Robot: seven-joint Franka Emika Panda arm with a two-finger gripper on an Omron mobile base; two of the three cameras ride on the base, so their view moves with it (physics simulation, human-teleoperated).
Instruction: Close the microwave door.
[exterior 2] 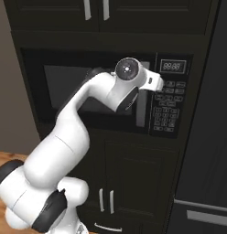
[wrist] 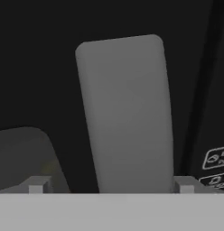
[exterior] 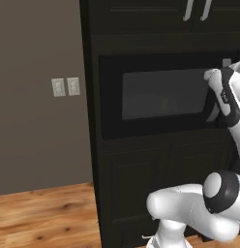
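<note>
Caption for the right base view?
Arm reaches the microwave door, hand at its silver handle beside the keypad.

Two base views flanking the arm, both facing the microwave (exterior: 160,97); hand view right against its handle (wrist: 125,113).

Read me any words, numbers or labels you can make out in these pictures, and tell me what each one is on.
"88:88", roughly: pale digits on the display atop the microwave keypad panel; blurred, so uncertain.
Keypad button labels: too small to read.
Two button labels in the hand view: blurred, unreadable.
</note>
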